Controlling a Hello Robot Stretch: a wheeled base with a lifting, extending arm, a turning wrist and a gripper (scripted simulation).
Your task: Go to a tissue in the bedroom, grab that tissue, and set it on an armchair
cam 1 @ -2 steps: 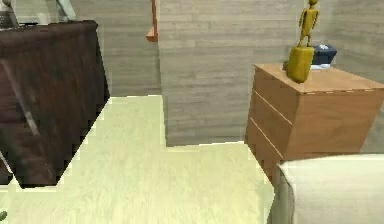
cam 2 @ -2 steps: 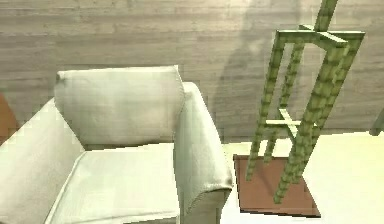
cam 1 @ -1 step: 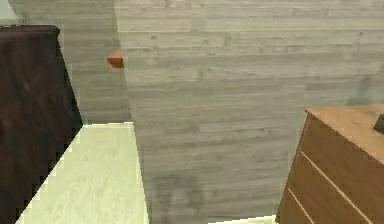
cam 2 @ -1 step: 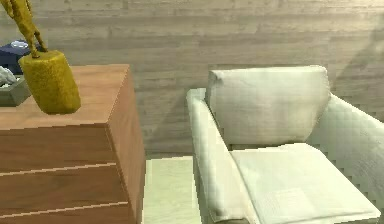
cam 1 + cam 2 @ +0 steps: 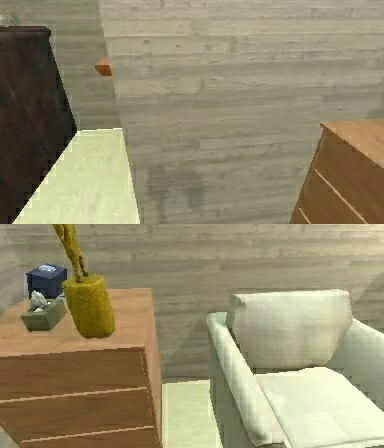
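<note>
Sitting upper left of frame on brown wooden chest of drawers (image 5: 95,374): small grey tissue box (image 5: 42,316). Big cream soft armchair (image 5: 300,349) right, near. Tool grip: cannot tell.

looks ahead at plank wall (image 5: 230,100) in forward view. faces sideways, close to dresser (image 5: 80,374) and armchair (image 5: 290,354), in arm side view. shares the dresser (image 5: 350,170), at forward view's right.
</note>
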